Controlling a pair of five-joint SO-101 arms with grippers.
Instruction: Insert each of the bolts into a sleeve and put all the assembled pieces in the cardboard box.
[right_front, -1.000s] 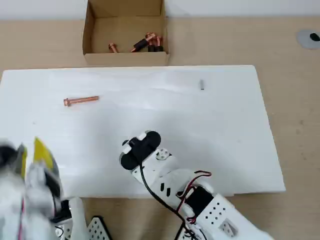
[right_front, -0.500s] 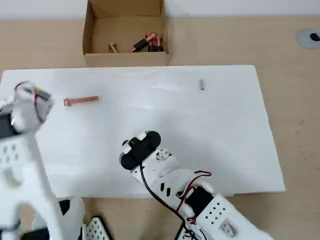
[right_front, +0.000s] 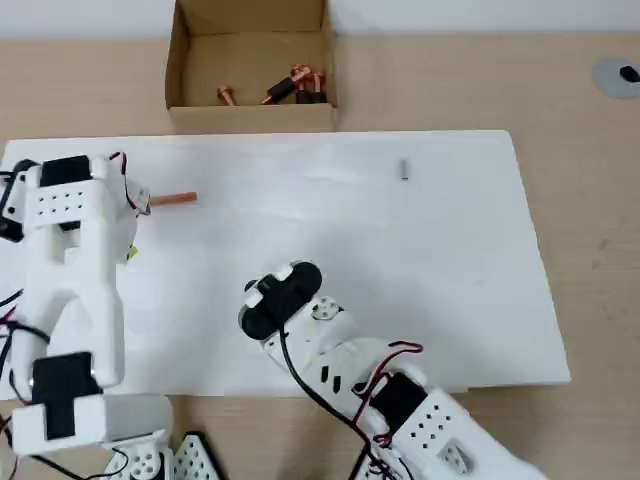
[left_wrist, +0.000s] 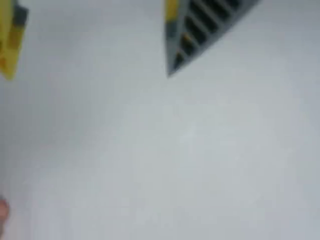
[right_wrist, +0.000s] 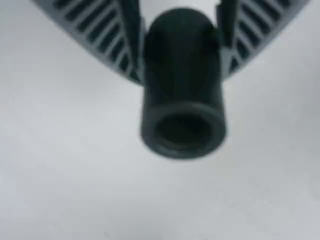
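- Fingers (right_wrist: 107, 47) on the right gripper (right_wrist: 182, 75) are clamped tight on a black sleeve (right_wrist: 182, 100), with its open end poking out past the tips, just over the white board (right_front: 450, 280).
- That arm sits low near the front edge of the board, around the middle.
- The left gripper (left_wrist: 89, 74) is spread wide with nothing in it, hanging over the board's left end.
- The copper bolt (right_front: 172, 199) lies flat on the board right next to the left arm, head end tucked under it.
- The cardboard box (right_front: 250, 118) is behind the board on the table (right_front: 590, 200), with a few bolt-and-sleeve pieces (right_front: 297, 85) bunched inside.
- There's a small dark bit (right_front: 404, 170) lying alone toward the board's back right.
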